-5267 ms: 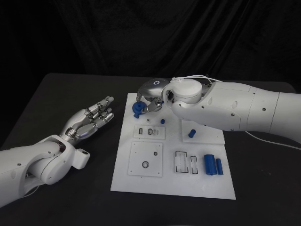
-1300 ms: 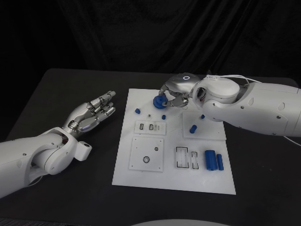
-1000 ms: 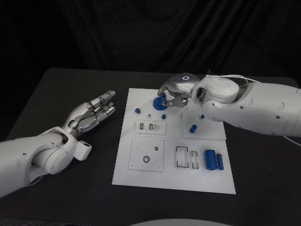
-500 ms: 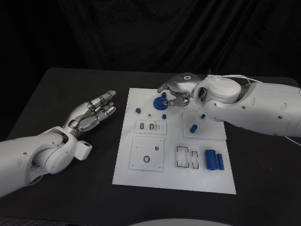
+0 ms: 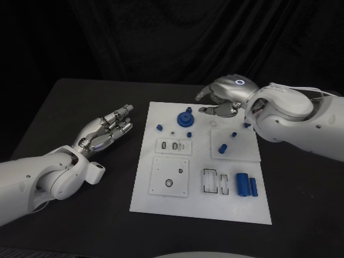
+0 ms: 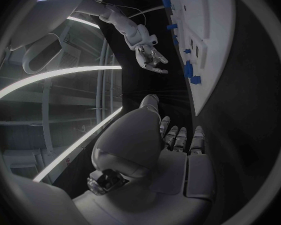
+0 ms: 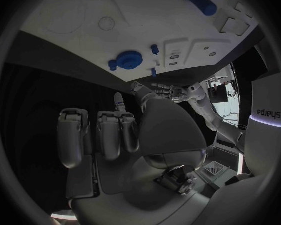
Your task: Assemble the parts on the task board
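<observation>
Nearest you, two blue cylinders (image 5: 245, 186) lie loose at the near right of the task board (image 5: 180, 207). Left hand (image 5: 106, 132) idle beside the board, fingers apart, empty. Far end: blue round part (image 5: 186, 117) now sits on the board — your right hand (image 5: 222, 99) has let it go and pulled back, fingers apart, empty. Looks placed; next part's up.

Dim room, black backdrop; light from above makes the white board (image 5: 201, 177) bright and sharp. Both wrist pictures are dark, bending straight edges strongly toward their rims.
</observation>
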`<state>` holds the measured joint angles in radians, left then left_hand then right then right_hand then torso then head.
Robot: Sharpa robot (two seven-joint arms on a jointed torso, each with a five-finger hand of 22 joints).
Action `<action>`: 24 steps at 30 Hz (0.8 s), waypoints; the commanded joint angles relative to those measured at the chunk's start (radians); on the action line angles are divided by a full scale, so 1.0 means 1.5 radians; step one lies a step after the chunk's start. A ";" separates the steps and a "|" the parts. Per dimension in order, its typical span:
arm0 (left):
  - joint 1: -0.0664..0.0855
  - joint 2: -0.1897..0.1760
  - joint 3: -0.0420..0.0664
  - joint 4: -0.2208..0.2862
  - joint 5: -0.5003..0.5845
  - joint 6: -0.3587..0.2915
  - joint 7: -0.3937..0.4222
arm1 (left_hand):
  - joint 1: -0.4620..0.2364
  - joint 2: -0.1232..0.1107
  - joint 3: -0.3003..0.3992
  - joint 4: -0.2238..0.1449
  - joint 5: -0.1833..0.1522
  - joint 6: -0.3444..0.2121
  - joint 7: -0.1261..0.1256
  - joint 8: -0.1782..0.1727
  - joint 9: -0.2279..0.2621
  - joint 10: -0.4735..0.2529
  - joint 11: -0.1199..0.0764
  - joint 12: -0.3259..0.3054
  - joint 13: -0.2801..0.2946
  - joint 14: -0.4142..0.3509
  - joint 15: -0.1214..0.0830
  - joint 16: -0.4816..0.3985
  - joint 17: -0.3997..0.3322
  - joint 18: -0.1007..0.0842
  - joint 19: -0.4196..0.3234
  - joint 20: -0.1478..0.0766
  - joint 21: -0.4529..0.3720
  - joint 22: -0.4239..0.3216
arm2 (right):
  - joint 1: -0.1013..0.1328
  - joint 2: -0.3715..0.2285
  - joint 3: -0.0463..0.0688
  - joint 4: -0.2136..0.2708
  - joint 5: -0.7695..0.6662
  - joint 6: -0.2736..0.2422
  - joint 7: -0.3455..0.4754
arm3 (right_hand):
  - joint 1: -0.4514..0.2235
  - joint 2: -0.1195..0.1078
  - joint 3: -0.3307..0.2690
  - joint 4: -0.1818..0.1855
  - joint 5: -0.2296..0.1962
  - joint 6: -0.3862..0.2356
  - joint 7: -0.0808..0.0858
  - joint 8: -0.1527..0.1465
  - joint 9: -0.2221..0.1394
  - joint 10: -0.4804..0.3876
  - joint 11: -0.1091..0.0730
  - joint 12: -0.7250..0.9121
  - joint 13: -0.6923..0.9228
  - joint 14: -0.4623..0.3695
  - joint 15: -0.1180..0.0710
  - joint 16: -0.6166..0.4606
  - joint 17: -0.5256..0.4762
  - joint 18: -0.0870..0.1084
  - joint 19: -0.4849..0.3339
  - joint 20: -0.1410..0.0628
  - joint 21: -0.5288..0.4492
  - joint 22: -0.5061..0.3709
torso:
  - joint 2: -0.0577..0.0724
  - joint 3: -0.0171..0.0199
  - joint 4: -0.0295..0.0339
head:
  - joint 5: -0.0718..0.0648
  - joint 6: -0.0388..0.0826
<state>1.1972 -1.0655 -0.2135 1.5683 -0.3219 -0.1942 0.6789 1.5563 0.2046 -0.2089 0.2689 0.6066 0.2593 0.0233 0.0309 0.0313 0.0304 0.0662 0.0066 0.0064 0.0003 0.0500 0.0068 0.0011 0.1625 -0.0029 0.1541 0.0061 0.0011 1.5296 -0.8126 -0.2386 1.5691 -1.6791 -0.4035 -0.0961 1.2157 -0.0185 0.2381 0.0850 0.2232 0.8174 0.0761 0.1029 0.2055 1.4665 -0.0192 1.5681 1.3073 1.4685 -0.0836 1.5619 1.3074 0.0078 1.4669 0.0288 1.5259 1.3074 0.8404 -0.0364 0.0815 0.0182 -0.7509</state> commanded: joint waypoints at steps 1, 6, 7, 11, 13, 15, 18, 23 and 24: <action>0.001 0.001 0.000 0.002 0.001 0.001 0.106 | 0.007 0.001 0.004 0.000 0.004 0.000 0.002 0.001 0.001 0.000 0.004 0.000 0.001 0.000 0.006 -0.005 -0.001 0.006 0.002 0.004 -0.004 0.000 | 0.006 -0.035 -0.001 0.036 -0.003 -0.033 -0.016 | -0.007 0.001 -0.001 0.003 -0.004 0.005 0.000 0.002 0.001 0.070 0.003 0.002 0.176 0.066 0.005 -0.001 0.165 0.002 0.056 0.004 0.004 0.166 | -0.001 0.0008 -0.0015 | 0.002 0.000; 0.001 0.002 0.000 0.003 0.001 0.001 0.106 | 0.008 0.001 0.004 -0.001 0.005 0.000 0.002 0.001 0.001 0.001 0.004 0.001 0.001 0.000 0.006 -0.005 -0.001 0.006 0.002 0.005 -0.004 0.000 | 0.012 -0.119 -0.004 0.084 0.003 0.014 -0.037 | -0.009 -0.002 -0.005 0.007 -0.012 0.009 0.000 0.001 0.001 0.070 0.002 0.002 0.176 0.066 0.005 -0.001 0.165 0.001 0.058 0.004 0.008 0.168 | -0.002 0.0012 -0.0030 | 0.002 0.000; 0.001 0.002 0.000 0.003 0.001 0.001 0.106 | 0.008 0.001 0.004 -0.001 0.005 0.000 0.002 0.001 0.001 0.001 0.004 0.001 0.001 0.000 0.006 -0.005 -0.001 0.006 0.002 0.005 -0.004 0.000 | 0.013 -0.132 -0.005 0.086 0.010 0.022 -0.037 | -0.010 -0.003 -0.007 0.009 -0.018 0.010 0.000 0.000 0.001 0.070 0.002 0.002 0.176 0.066 0.005 -0.002 0.165 0.001 0.058 0.004 0.008 0.168 | -0.002 0.0011 -0.0030 | 0.001 0.000; 0.001 0.007 0.000 0.002 0.001 0.002 0.106 | 0.008 0.001 0.004 -0.001 0.005 0.000 0.002 0.001 0.001 0.001 0.004 0.001 0.001 0.000 0.006 -0.005 -0.001 0.006 0.002 0.005 -0.004 0.000 | 0.008 -0.170 -0.006 0.090 0.033 0.041 -0.045 | -0.008 -0.005 -0.009 0.012 -0.030 0.009 -0.003 -0.003 0.000 0.070 0.001 0.002 0.176 0.066 0.004 -0.002 0.164 0.001 0.059 0.004 0.009 0.168 | -0.002 0.0002 -0.0028 | -0.001 -0.001; 0.001 0.012 0.000 -0.001 0.001 0.004 0.106 | 0.008 0.001 0.004 -0.001 0.005 0.000 0.002 0.001 0.001 0.001 0.004 0.001 0.001 0.000 0.006 -0.005 -0.001 0.006 0.002 0.005 -0.004 0.000 | 0.004 -0.186 -0.006 0.089 0.039 0.043 -0.048 | -0.009 -0.007 -0.013 0.016 -0.039 0.005 -0.004 -0.006 -0.001 0.070 0.000 0.002 0.176 0.066 0.003 -0.002 0.164 0.001 0.059 0.004 0.009 0.168 | -0.003 0.0002 -0.0033 | -0.004 -0.002; 0.001 0.018 0.000 -0.004 0.001 0.006 0.106 | 0.008 0.001 0.004 -0.001 0.005 0.000 0.002 0.001 0.001 0.001 0.004 0.001 0.001 0.000 0.006 -0.005 -0.001 0.006 0.002 0.005 -0.004 0.000 | -0.001 -0.199 -0.006 0.084 0.044 0.039 -0.049 | -0.009 -0.007 -0.013 0.017 -0.040 0.005 -0.004 -0.007 -0.001 0.070 0.000 0.002 0.176 0.066 0.003 -0.002 0.165 0.000 0.059 0.003 0.010 0.168 | -0.003 -0.0003 -0.0022 | -0.008 -0.001; 0.001 0.023 0.000 -0.006 0.001 0.008 0.107 | 0.009 0.001 0.005 -0.002 0.006 0.001 0.003 0.001 0.001 0.001 0.004 0.001 0.001 0.000 0.007 -0.005 -0.001 0.007 0.002 0.006 -0.004 0.000 | -0.011 -0.212 -0.006 0.074 0.047 0.032 -0.049 | -0.004 -0.009 -0.014 0.016 -0.040 0.011 -0.005 -0.005 0.000 0.070 -0.001 0.002 0.176 0.065 0.002 -0.003 0.164 0.001 0.059 0.003 0.009 0.168 | -0.002 0.0001 -0.0035 | -0.009 -0.002; 0.001 0.028 0.000 -0.009 0.001 0.010 0.107 | 0.009 0.001 0.006 -0.003 0.006 0.001 0.003 0.001 0.001 0.001 0.005 0.001 0.001 0.000 0.007 -0.005 -0.001 0.006 0.002 0.006 -0.004 0.000 | -0.025 -0.224 -0.007 0.062 0.049 0.025 -0.050 | -0.002 -0.011 -0.014 0.016 -0.039 0.012 -0.006 -0.005 0.001 0.070 -0.002 0.002 0.176 0.065 0.002 -0.003 0.163 0.001 0.058 0.002 0.009 0.168 | -0.001 -0.0003 -0.0043 | -0.007 -0.005; 0.001 0.028 0.000 -0.010 0.001 0.010 0.107 | 0.009 0.001 0.006 -0.003 0.006 0.001 0.003 0.001 0.001 0.001 0.005 0.001 0.001 0.000 0.007 -0.005 -0.001 0.006 0.002 0.006 -0.004 0.000 | -0.027 -0.225 -0.007 0.061 0.049 0.025 -0.050 | -0.002 -0.012 -0.015 0.017 -0.040 0.012 -0.005 -0.005 0.001 0.070 -0.002 0.002 0.176 0.065 0.002 -0.004 0.162 0.001 0.058 0.002 0.008 0.168 | -0.001 -0.0005 -0.0038 | -0.007 -0.005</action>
<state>1.1972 -1.0252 -0.2134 1.5537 -0.3218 -0.1922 0.6789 1.5603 0.2086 -0.2047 0.2648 0.6106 0.2593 0.0232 0.0309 0.0313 0.0304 0.0662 0.0066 0.0064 0.0005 0.0575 0.0068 0.0017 0.1623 0.0008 0.1577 0.0061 0.0014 1.4933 -1.1488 -0.2495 1.6619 -1.6188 -0.3649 -0.1462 1.2094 -0.0280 0.2177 0.1052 0.1685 0.8322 0.0708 0.0966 0.2053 1.4666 -0.0193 1.5681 1.3079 1.4685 -0.0836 1.5619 1.3074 0.0078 1.4669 0.0288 1.5336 1.3073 0.8372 -0.0362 0.0749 0.0082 -0.7577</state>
